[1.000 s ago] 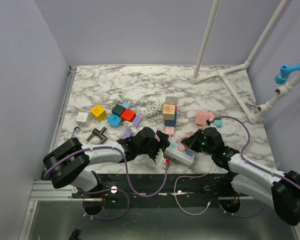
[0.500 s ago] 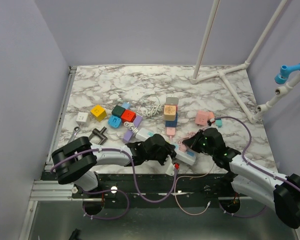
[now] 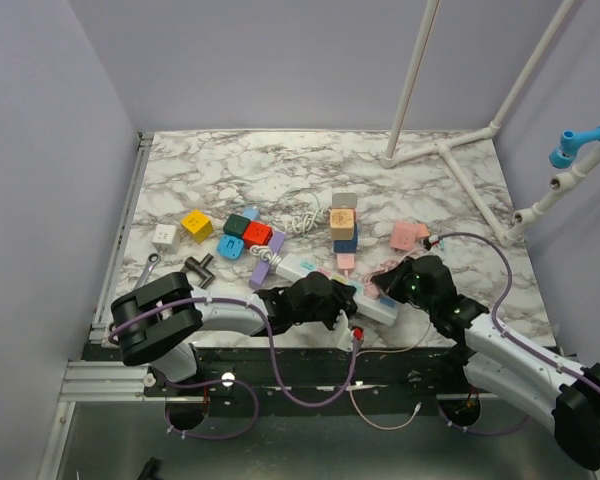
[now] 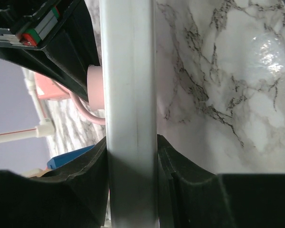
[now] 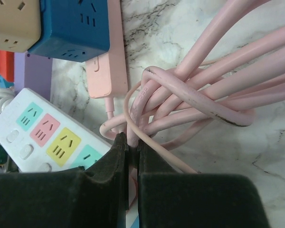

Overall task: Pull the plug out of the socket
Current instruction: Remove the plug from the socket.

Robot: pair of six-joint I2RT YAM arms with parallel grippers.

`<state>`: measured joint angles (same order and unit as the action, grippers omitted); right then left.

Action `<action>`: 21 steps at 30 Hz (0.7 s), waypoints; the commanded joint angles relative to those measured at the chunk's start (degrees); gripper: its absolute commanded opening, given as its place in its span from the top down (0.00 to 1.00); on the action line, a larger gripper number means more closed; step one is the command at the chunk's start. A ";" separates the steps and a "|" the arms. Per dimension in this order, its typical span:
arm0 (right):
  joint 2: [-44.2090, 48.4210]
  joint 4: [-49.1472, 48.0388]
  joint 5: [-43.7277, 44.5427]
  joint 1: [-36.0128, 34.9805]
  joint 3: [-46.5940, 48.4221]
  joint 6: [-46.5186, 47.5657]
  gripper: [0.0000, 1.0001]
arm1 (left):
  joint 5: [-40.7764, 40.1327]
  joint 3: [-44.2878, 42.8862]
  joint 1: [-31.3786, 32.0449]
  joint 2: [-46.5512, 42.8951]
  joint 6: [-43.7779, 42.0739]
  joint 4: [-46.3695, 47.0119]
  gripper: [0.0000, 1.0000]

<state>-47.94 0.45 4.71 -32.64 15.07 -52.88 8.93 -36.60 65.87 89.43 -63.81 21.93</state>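
Two grippers low at the near table edge, side by side, each closed on something.

Left gripper (image 3: 330, 300): closed partway, fingers (image 4: 85, 190) pressed flat against both long sides of the white power strip (image 3: 292, 268). Gripped across its width. In the wrist view, strip running straight out between the pads and on past the tips. Bare marble table (image 4: 228, 85) to the right of it.

Right gripper (image 3: 393, 287): fully closed, pinching a thin pink cord (image 5: 131, 135) right at the fingertips. Just beyond the tips and to their right, a thick looped bundle (image 5: 204, 90) of the same pink cord, lying on the marble. Left of the tips, the strip's socket face, with teal, pink, yellow and teal outlets in a row. Further out on that side, a flat pink adapter (image 5: 108, 61), then a blue cube (image 5: 71, 23) and a tan cube (image 5: 14, 19) touching each other.

Plug (image 4: 94, 80): pink, round, visible from the left wrist — touching the strip's face just past the left finger, pink cord curling off it, upper part hidden behind a black body. Looks seated against the strip; depth in the socket impossible to tell.
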 commanded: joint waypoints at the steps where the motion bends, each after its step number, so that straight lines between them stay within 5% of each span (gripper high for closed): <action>1: 4.16 -4.33 -4.98 -1.10 5.28 -3.04 0.99 | -4.18 4.45 -0.51 -3.47 -3.87 16.59 1.00; 4: 5.09 -4.07 -5.63 -1.06 7.09 -3.28 0.99 | -3.76 9.81 -1.57 -5.92 -5.72 24.26 1.00; 8: 4.18 -2.22 -7.30 -1.10 9.16 -3.28 0.56 | -3.30 14.63 -2.99 -8.38 -7.55 31.73 1.00; 12: 3.42 -0.59 -9.06 -1.11 10.20 -3.45 0.28 | -2.11 17.66 -3.82 -9.83 -9.76 37.03 1.00; 21: 1.64 8.74 -14.47 -1.00 13.20 -1.55 0.21 | -2.56 18.01 -5.04 -10.33 -11.78 38.21 1.00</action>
<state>-46.50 3.88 -5.78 -33.43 26.63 -55.46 7.92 -16.80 62.37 81.84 -72.44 48.01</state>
